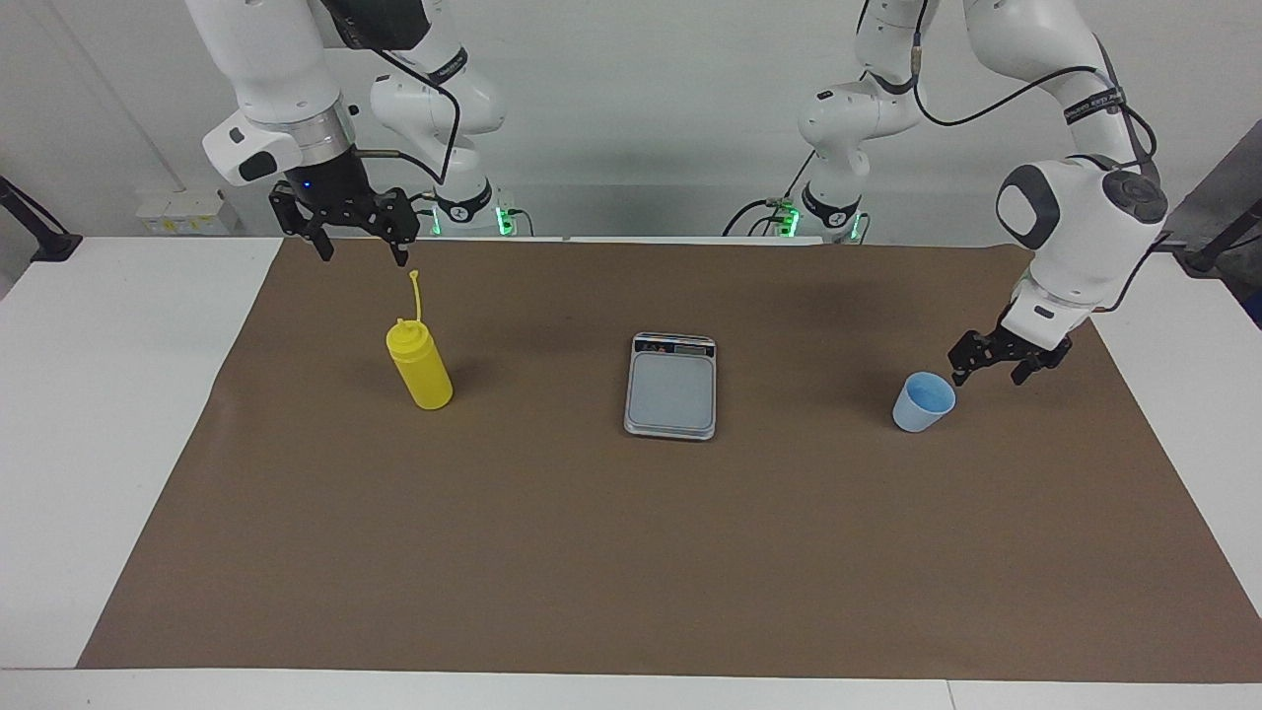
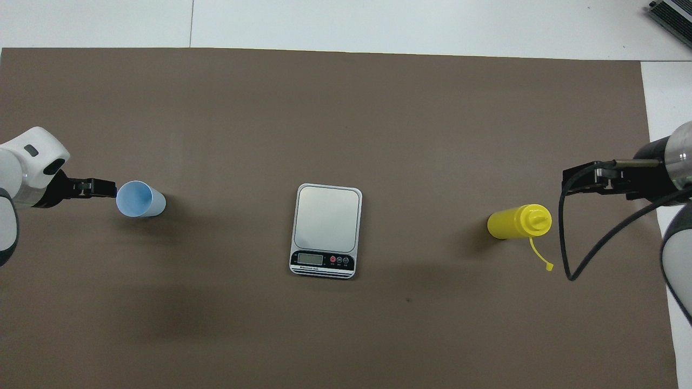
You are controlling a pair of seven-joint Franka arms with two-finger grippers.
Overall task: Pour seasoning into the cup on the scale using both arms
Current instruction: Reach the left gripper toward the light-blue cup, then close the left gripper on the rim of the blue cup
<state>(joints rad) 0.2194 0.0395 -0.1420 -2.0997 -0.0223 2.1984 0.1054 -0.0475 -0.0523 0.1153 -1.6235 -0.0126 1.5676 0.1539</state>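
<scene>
The yellow seasoning bottle (image 1: pixel 420 371) stands upright on the brown mat toward the right arm's end, also in the overhead view (image 2: pixel 518 222). The light blue cup (image 1: pixel 924 402) stands upright toward the left arm's end, also seen from overhead (image 2: pixel 139 199). The silver-grey scale (image 1: pixel 670 387) lies mid-table between them, its platform bare (image 2: pixel 327 218) and its display edge toward the robots. My left gripper (image 1: pixel 986 376) is open and low, right beside the cup at about rim height (image 2: pixel 106 188). My right gripper (image 1: pixel 362 254) (image 2: pixel 574 180) is open and empty, raised beside the bottle.
The brown mat (image 1: pixel 631 552) covers most of the white table (image 1: pixel 108 394). A black cable (image 2: pixel 567 259) loops down from the right arm beside the bottle.
</scene>
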